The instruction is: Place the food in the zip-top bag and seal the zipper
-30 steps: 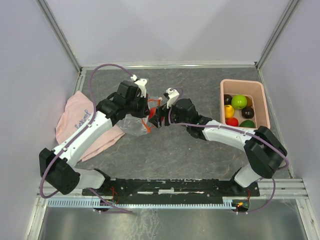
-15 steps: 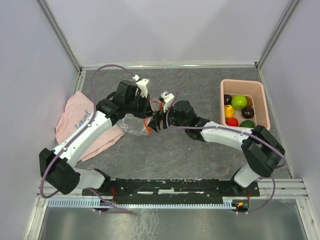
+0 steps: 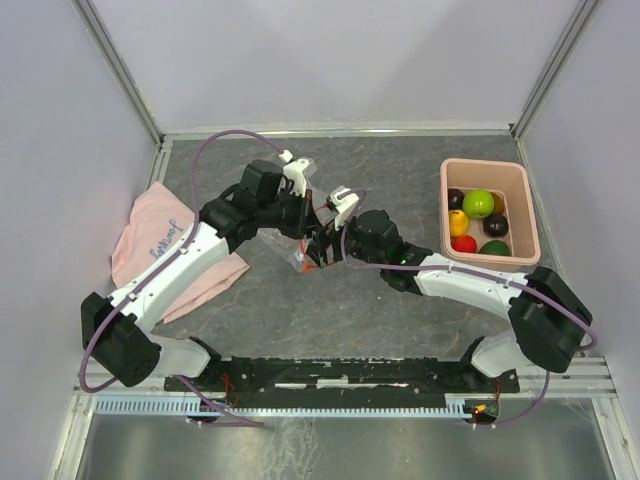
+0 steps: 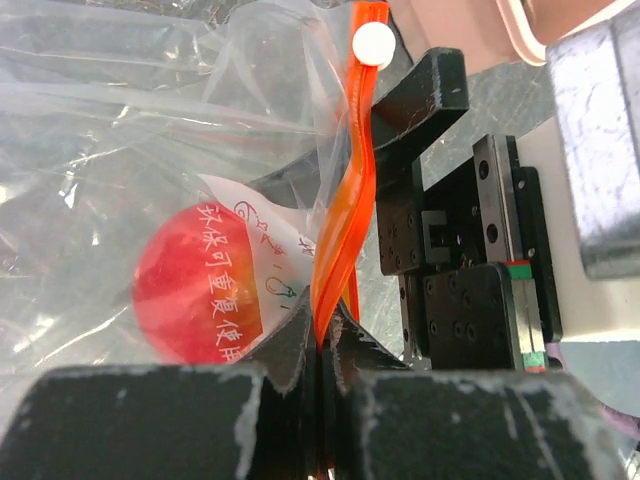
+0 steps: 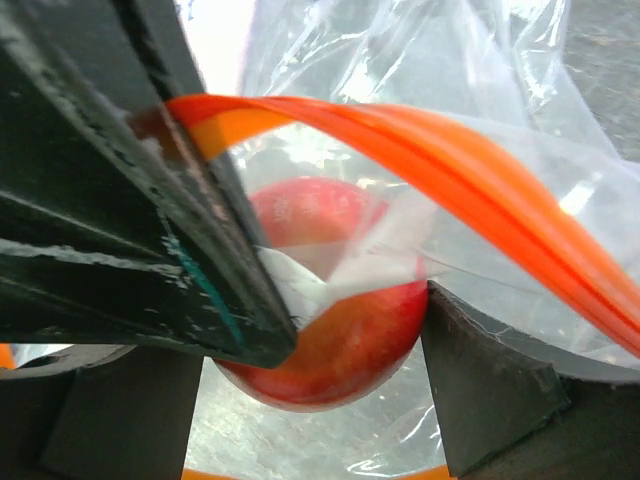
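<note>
Your left gripper [image 4: 322, 350] pinches the zipper [image 4: 345, 200] of the bag [image 4: 150, 120] beside the red fruit [image 4: 190, 290], which sits between the fingers of your right gripper [image 5: 357, 320]; their grip I cannot tell.

the left gripper [image 4: 322, 345] sits at the bottom edge, its 2 black fingers [image 4: 150, 420] pinched tight on the orange zipper [image 4: 345, 215]. the strip rises from the pinch in a slight wave to a small white round end piece [image 4: 373, 42] at the top. left of it spreads the clear crinkly zip-top bag [image 4: 130, 110], with 1 glossy red toy fruit [image 4: 185, 300] inside, partly behind a white label [image 4: 262, 262] with red and green print. the right gripper [image 4: 365, 140] fills the right side, 1 black finger [image 4: 425, 95] just beside the strip.
</note>
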Controlling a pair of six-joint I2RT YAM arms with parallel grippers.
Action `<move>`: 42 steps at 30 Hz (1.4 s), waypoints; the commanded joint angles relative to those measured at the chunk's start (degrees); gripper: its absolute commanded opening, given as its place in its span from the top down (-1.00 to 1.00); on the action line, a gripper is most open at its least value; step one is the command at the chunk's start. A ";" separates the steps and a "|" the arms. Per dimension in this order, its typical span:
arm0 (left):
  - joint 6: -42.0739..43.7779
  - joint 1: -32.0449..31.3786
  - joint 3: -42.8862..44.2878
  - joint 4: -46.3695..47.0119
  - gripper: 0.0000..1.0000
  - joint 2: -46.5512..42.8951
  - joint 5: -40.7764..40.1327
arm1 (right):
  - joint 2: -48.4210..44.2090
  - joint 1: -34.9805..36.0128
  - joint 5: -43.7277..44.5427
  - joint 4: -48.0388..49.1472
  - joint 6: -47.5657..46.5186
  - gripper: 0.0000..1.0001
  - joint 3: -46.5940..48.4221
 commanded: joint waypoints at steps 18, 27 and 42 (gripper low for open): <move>-7.46 -0.28 -1.57 2.20 0.95 -4.35 -6.04 | -18.94 -0.06 14.57 -26.35 4.12 -1.00 6.41; -6.96 -0.31 -1.69 2.15 0.95 -4.04 -6.23 | -17.18 -0.07 20.70 -41.93 8.75 -0.72 15.84; -1.34 -0.28 0.51 -1.74 0.95 -5.39 -11.40 | -1.41 -0.14 27.71 -42.63 5.77 0.23 27.94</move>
